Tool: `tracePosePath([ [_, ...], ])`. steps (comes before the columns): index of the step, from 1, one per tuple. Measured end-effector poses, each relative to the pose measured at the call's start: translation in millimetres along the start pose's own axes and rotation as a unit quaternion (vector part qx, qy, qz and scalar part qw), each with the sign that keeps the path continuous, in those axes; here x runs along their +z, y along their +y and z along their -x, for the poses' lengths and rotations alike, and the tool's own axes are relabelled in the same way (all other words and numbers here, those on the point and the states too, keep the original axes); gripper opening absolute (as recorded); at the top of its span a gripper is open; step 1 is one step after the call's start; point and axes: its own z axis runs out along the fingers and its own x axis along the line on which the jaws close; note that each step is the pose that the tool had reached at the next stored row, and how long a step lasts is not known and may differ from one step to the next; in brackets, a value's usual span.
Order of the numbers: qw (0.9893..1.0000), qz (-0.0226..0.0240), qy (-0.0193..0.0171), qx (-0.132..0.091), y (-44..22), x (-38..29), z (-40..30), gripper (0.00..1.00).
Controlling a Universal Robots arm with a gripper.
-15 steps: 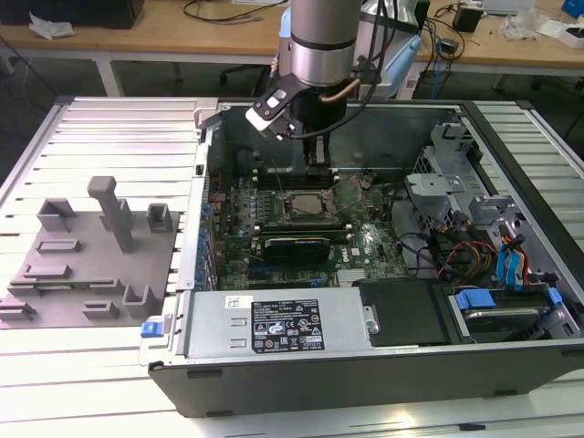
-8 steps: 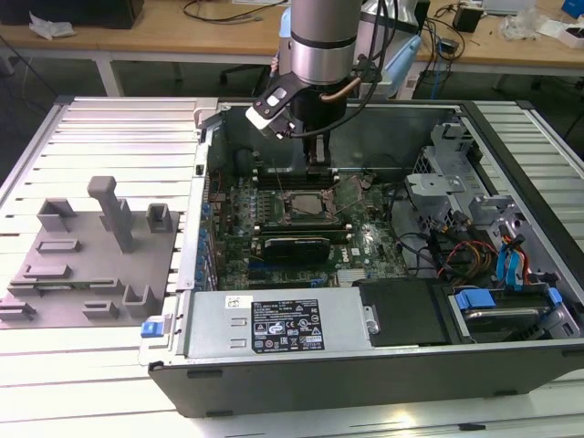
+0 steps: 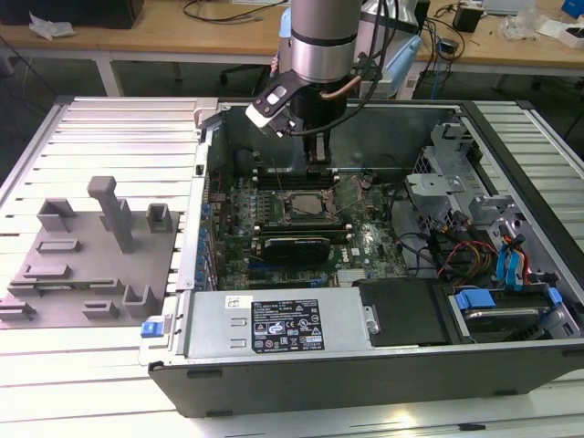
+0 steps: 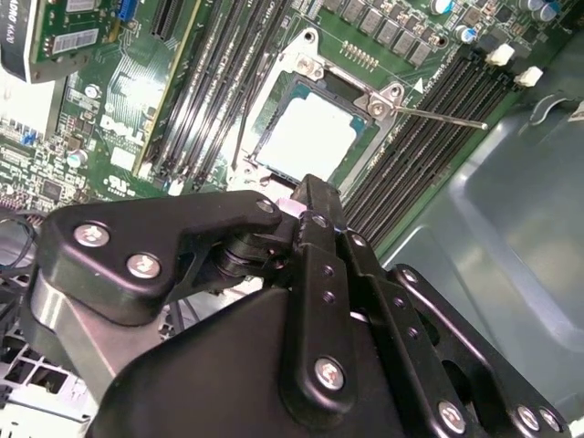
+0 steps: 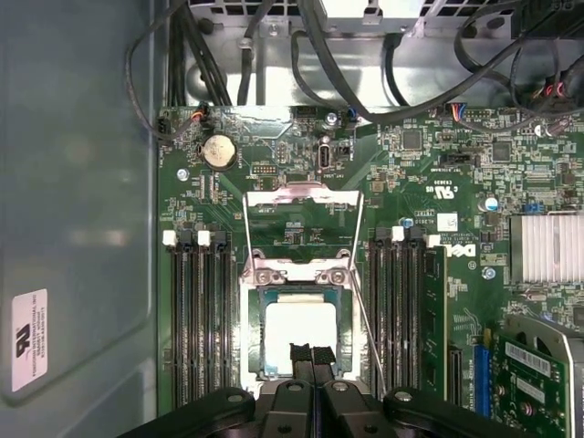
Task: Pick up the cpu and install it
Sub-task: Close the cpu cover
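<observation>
One cpu (image 5: 299, 330) lies flat in the socket (image 5: 252, 315), whose frame (image 5: 303, 194) stands open to admit it; the end effector (image 5: 311, 352), closed and empty, hovers above.

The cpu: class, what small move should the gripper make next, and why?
Probably a short, straight lift. The cpu lies flat in the socket, whose frame stands open, and the gripper, shut on nothing, hangs over the cpu's edge. The thin lever stands close beside it, so moving sideways seems riskier.
</observation>
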Motion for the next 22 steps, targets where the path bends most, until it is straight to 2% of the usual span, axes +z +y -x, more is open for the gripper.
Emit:
tracePosePath([
  [4, 1.0, 0.0, 0.0, 0.0, 0.4, -10.3, 0.0, 0.11],
  [7, 1.0, 0.0, 0.0001, 0.0, 0.6, -14.1, 0.0, 0.11],
  [10, 1.0, 0.0, 0.0, 0.0, 0.9, -14.3, 0.1, 0.11],
  [19, 1.0, 0.0, 0.0, 0.0, 12.2, -13.9, -0.1, 0.11],
  [22, 1.0, 0.0, 0.0001, 0.0, 21.2, -13.5, -0.2, 0.11],
])
